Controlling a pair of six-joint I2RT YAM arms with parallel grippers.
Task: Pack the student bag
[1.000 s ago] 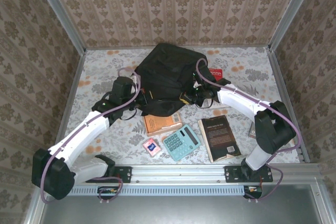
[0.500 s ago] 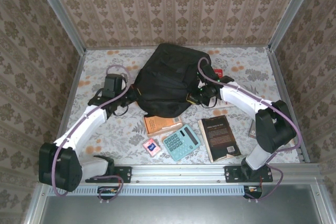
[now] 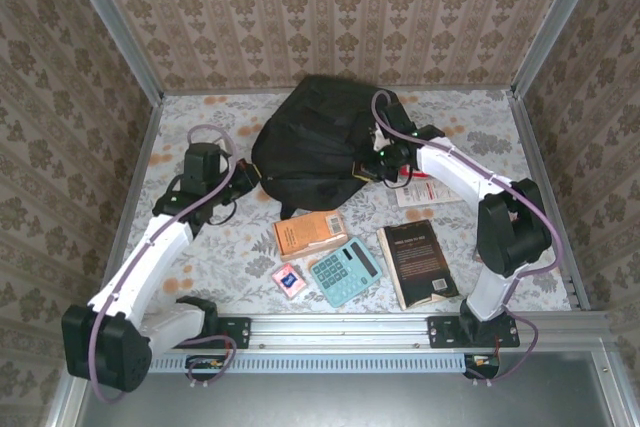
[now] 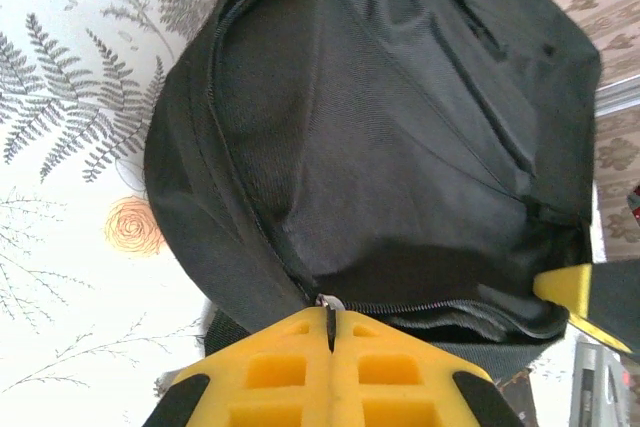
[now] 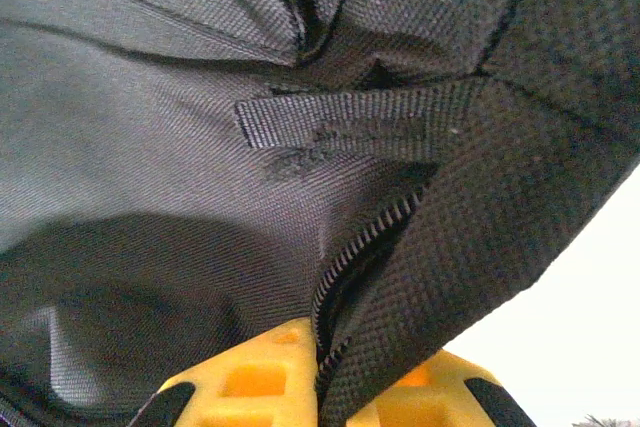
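The student bag (image 3: 305, 142), a large black fabric backpack, lies at the back middle of the table. My left gripper (image 3: 243, 177) is at its left edge, and in the left wrist view my left gripper (image 4: 330, 319) is shut on the small metal zipper pull (image 4: 331, 302) at the end of the bag's (image 4: 400, 147) zipper line. My right gripper (image 3: 368, 167) is at the bag's right side. In the right wrist view my right gripper (image 5: 320, 352) pinches the bag's (image 5: 200, 147) fabric edge with its zipper teeth (image 5: 365, 237). A webbing loop (image 5: 340, 125) shows above it.
In front of the bag lie an orange book (image 3: 310, 232), a teal calculator (image 3: 345, 270), a small pink item (image 3: 288, 279) and a dark book (image 3: 420, 262). A red and white book (image 3: 425, 190) lies under the right arm. Metal rails and patterned walls bound the table.
My left gripper has moved left and back with the zipper pull. My right gripper has moved toward the back with the bag's edge. The bag has shifted back, uncovering the orange book.
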